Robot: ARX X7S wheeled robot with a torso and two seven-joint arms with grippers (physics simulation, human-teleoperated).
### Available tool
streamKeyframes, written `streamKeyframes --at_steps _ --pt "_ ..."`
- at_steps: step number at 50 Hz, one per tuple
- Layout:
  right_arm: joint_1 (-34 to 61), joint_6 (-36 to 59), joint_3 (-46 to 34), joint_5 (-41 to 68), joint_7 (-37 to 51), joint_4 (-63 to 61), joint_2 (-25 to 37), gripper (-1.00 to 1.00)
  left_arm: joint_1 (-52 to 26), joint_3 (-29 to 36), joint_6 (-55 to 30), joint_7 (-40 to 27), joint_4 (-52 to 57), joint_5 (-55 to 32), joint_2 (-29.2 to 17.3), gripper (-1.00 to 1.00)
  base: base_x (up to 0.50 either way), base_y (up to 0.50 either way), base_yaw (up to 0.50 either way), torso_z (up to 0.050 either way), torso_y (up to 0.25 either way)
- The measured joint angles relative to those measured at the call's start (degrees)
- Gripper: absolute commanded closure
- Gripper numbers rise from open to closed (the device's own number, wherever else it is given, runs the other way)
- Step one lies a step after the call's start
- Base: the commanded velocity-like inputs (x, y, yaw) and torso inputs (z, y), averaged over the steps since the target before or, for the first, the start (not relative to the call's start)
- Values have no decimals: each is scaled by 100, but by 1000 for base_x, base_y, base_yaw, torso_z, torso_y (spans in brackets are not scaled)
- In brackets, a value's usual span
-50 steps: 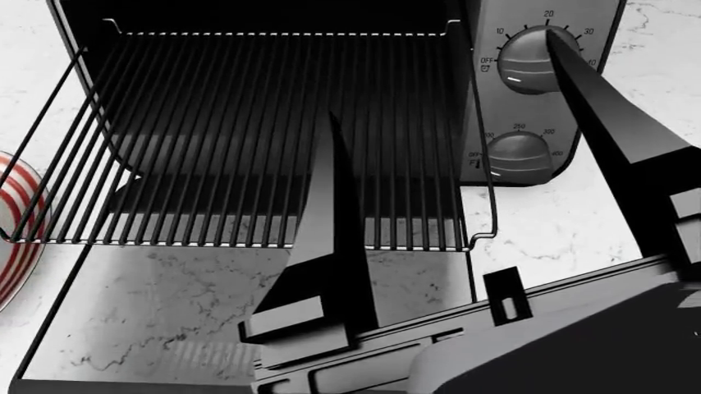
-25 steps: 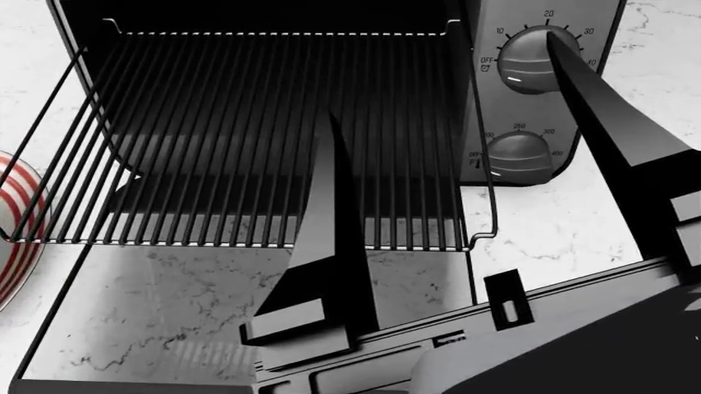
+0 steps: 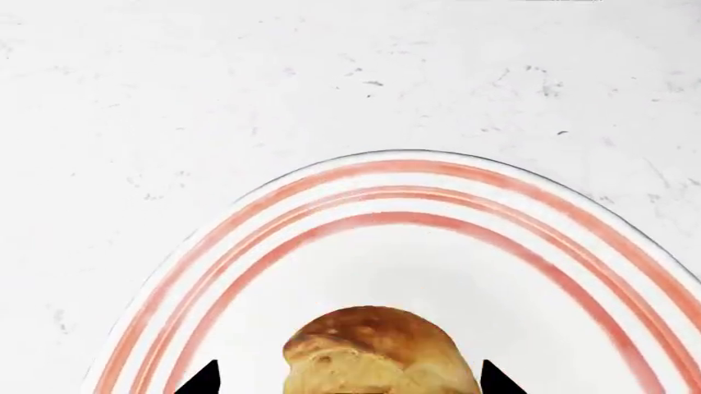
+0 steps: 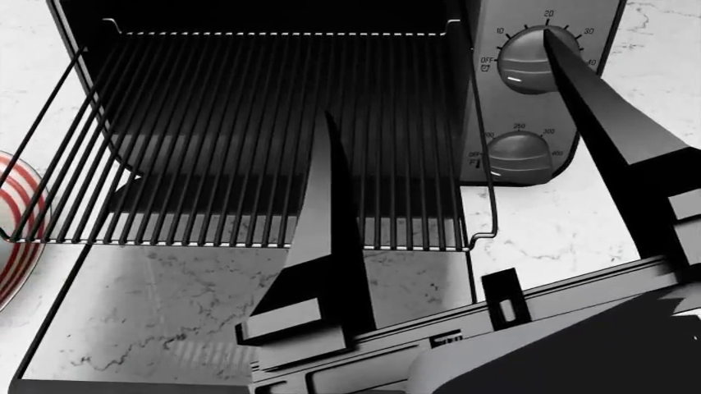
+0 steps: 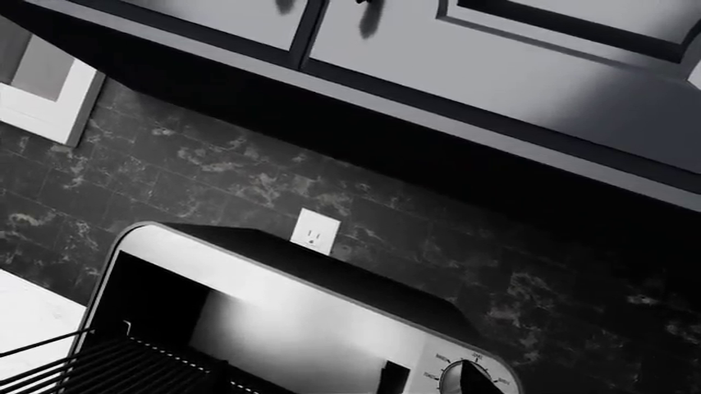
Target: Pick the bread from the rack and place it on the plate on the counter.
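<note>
Bread (image 3: 373, 353) sits on your plate (image 3: 328, 205), between your left gripper's (image 3: 348, 379) spread fingertips (image 3: 203, 379); right gripper (image 4: 438, 82) spread wide.

Toaster oven (image 5: 307, 320) with rack (image 5: 98, 361) below a wall outlet (image 5: 315, 231)

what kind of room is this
Most likely a home kitchen: a toaster oven stands on a white marble-look counter, with a dark tiled backsplash and wall cabinets above, and bread over a striped plate.
</note>
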Motion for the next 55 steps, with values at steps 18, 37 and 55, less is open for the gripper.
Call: streamKeyframes --at_steps 18,37,55 --pt "0 -43 -55 -43 17 0 -23 -100 -26 -404 -254 -394 797 -576 -347 -100 0 0 0 0 0" --pt "0 2 87 42 11 0 -80 -100 47 -1120 -589 -1065 1847 -1735 -864 -100 0 0 0 0 0" --pt "0 -5 94 13 24 0 -83 -100 -39 -1548 -762 -1656 2523 -2701 -1305 -100 0 0 0 0 0"
